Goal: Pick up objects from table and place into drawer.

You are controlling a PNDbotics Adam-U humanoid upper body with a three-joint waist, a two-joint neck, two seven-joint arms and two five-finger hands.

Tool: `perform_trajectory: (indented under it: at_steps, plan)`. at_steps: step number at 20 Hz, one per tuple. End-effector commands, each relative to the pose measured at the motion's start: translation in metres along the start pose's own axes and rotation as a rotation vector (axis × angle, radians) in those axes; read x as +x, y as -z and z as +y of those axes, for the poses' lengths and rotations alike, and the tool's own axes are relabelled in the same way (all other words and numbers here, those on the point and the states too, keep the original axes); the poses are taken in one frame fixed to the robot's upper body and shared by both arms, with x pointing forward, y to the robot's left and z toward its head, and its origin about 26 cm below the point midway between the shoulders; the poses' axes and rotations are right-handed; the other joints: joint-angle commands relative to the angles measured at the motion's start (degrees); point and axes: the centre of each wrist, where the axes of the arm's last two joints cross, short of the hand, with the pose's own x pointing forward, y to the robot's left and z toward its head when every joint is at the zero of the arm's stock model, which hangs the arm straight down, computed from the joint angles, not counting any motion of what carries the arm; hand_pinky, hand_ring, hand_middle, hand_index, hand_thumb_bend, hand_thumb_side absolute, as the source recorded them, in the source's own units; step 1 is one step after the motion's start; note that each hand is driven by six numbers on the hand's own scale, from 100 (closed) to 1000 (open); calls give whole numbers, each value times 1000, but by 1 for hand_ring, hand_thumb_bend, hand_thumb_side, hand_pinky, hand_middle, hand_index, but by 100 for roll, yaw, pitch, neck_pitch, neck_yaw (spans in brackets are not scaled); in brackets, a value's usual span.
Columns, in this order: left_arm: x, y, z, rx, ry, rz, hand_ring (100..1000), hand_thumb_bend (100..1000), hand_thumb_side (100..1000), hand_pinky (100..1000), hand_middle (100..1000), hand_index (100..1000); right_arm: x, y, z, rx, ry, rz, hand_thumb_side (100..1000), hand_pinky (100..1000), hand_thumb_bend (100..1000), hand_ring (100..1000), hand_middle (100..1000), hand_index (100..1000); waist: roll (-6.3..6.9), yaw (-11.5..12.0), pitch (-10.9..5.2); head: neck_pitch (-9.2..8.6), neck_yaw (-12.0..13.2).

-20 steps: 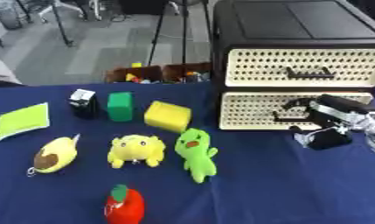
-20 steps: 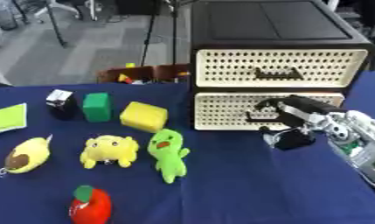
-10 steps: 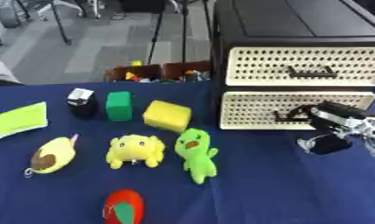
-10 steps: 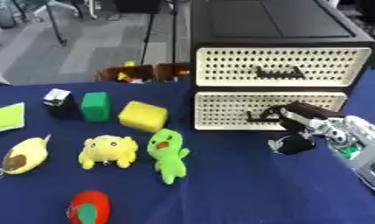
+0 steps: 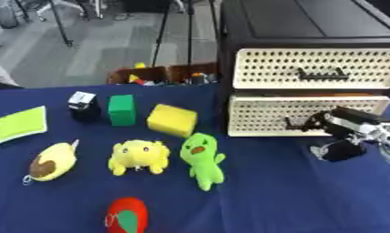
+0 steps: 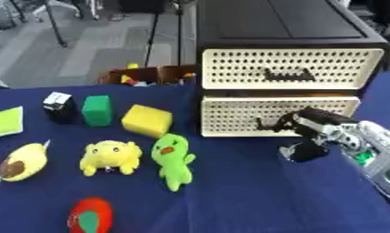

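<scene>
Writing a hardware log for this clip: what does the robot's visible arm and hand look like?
Only the right hand shows: black, blocky fingers and a dark thumb. Behind it, the right forearm is silver-grey, with green parts visible in an opening. No markings can be made out.

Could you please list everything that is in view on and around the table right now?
drawer cabinet: one, black, far right of table
drawers: two, cream perforated fronts; lower drawer slightly open
green block: one, far middle
yellow sponge: one, beside the block
small box: one, black and white, left of block
flat lime pad: one, left edge
avocado plush: one, yellow, near left
yellow plush: one, centre
green plush: one, centre
red plush: one, near edge
right robot hand: black, fingers curled at the lower drawer's handle
</scene>
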Motion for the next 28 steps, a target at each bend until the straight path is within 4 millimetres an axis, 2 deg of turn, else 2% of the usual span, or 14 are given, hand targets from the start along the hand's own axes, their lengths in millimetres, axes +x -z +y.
perform_trajectory:
  at_steps: [1, 8, 19, 28]
  plan:
    - [3, 5, 2, 5, 3, -23, 734, 201, 804, 478, 728, 905, 5, -7, -8, -11, -36, -12, 258, 100, 100, 173, 117, 703, -9, -17, -137, -12, 41]
    - [2, 5, 3, 11, 11, -21, 735, 200, 803, 479, 728, 906, 17, -18, 4, 8, -109, -22, 256, 100, 100, 177, 117, 664, 15, -112, -164, -1, 100]
    - [2, 6, 4, 18, 18, -26, 736, 202, 803, 482, 730, 906, 53, -49, 36, 1, -189, -55, 262, 100, 100, 180, 119, 660, 70, -265, -215, -8, 217]
    - [3, 6, 3, 19, 18, -27, 736, 200, 802, 483, 730, 906, 52, -52, 56, 13, -206, -56, 260, 100, 100, 181, 118, 655, 87, -317, -254, -13, 262]
